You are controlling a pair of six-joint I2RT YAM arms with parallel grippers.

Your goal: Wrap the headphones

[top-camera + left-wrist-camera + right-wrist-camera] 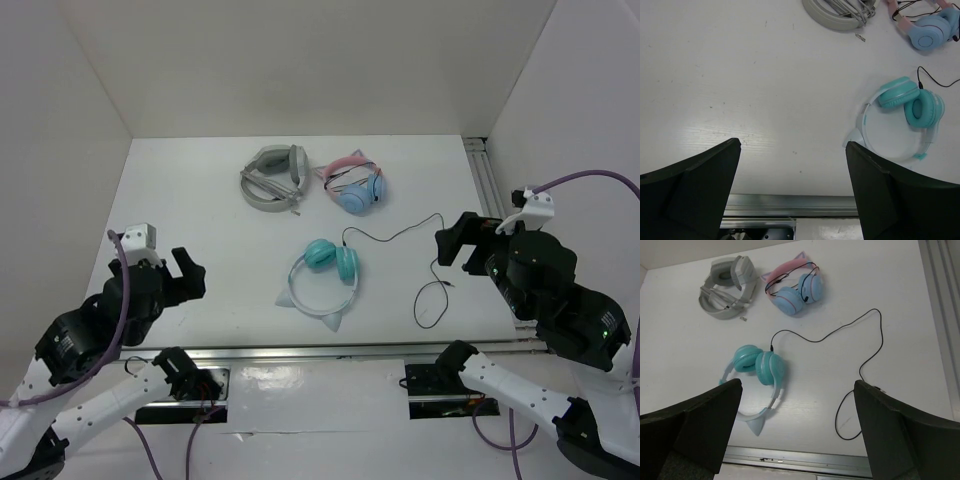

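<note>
**While both arms wait, the cable lies loose: wrapping not yet begun**

Since neither arm touches anything, the task appears to be at its very start. The left gripper (190, 275) hangs over the near left part of the surface (200, 200) with its jaws wide apart and nothing between them. The right gripper (447, 245) hovers on the far right side, jaws equally spread and empty.

The headphones (345, 264) lie flat near the middle of the surface, a little toward the near edge. Their two teal ear cups are folded in against each other, and the pale headband curves toward the arms with its small cat ears at the near end. Their thin black cable (816, 341) leaves the ear cups, trails off to the right in a loose wave, drops back toward the near edge and ends in a slack loop. Its free end lies just below the right gripper.

Two other sets sit farther back, well apart from the arms: grey headphones (272, 177) and pink-banded headphones (355, 185), each with its cord already gathered around it.

The next move probably calls for one arm to steady the headphones by the band or cups. The other would pick up the cable, most easily near its free end on the right. That cable is thin and flat against the surface, so the pinch must come down low and squarely over it.
</note>
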